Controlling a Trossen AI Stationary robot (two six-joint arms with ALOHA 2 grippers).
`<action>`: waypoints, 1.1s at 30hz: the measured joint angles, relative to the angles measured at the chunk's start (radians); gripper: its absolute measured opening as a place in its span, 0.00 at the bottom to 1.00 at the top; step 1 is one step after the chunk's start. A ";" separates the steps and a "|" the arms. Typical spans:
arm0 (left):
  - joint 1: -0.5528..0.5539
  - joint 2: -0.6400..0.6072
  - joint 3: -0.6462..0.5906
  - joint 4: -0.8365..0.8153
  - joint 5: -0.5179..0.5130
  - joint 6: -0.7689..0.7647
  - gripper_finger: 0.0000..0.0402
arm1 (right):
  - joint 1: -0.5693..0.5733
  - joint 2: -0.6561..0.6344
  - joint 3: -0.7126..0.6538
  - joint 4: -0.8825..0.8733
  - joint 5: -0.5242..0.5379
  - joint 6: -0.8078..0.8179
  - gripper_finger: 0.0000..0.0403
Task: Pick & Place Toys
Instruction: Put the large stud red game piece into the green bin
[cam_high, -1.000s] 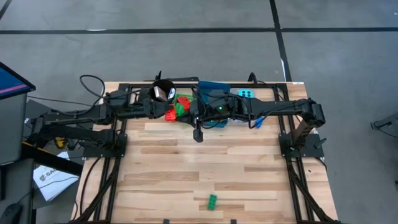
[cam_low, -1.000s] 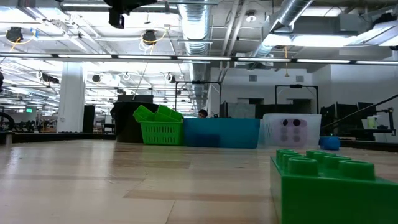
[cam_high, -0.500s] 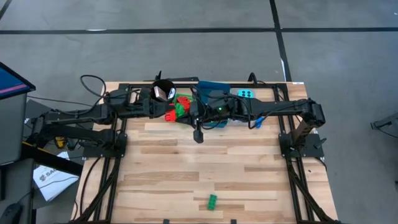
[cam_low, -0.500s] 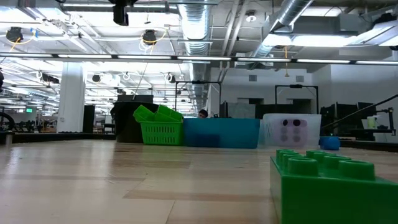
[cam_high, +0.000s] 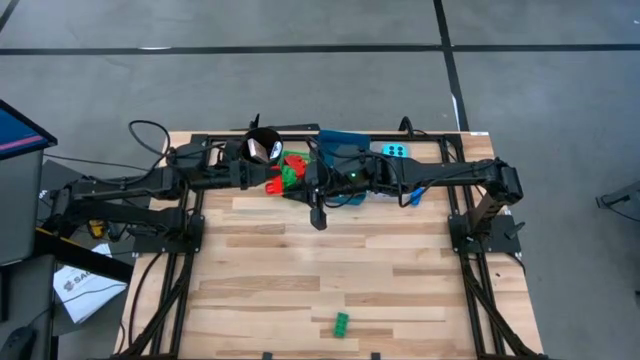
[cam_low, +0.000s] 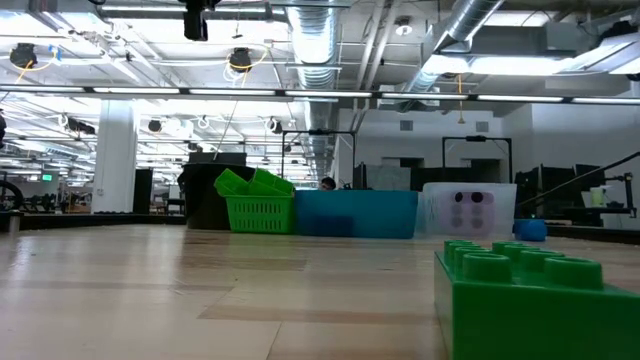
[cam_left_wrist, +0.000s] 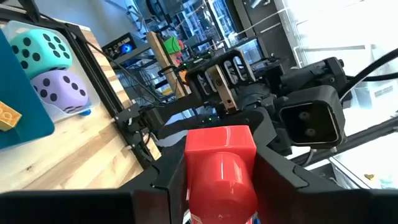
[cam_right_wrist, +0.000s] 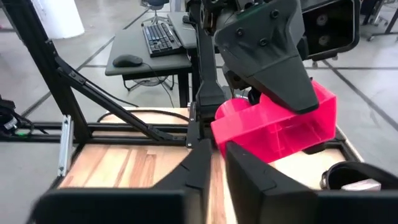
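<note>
My left gripper (cam_high: 279, 184) is over the far middle of the table, high above it, shut on a red brick (cam_left_wrist: 221, 163). The brick also shows in the right wrist view (cam_right_wrist: 280, 132). My right gripper (cam_right_wrist: 216, 163) faces the left gripper from close by, its fingers shut and empty. A green brick (cam_high: 342, 323) lies flat near the table's near edge, large in the low view (cam_low: 530, 300). A cyan die (cam_left_wrist: 37, 48) and a purple die (cam_left_wrist: 59, 87) sit in the clear tray. My left gripper pinches the red brick's two opposite sides (cam_left_wrist: 191, 152) between its two fingers. The fingers point toward the table's right. The brick is lifted clear of the table, with a round stud facing the wrist camera.
Along the far edge stand a black cup (cam_high: 262, 147), a green basket (cam_low: 255, 205) with bricks, a blue tray (cam_low: 355, 213) and a clear tray (cam_low: 470, 208). The bare wood between them and the green brick is open.
</note>
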 joint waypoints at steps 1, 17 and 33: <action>0.006 0.000 0.000 -0.002 0.000 0.000 0.32 | 0.000 0.000 0.000 -0.004 0.001 0.013 0.14; 0.189 0.076 -0.001 -0.138 0.016 0.130 0.32 | 0.075 -0.118 0.001 -0.300 0.330 0.087 0.47; 0.306 0.475 -0.002 -0.026 0.071 0.226 0.32 | 0.126 -0.150 -0.001 -0.516 0.356 0.233 0.32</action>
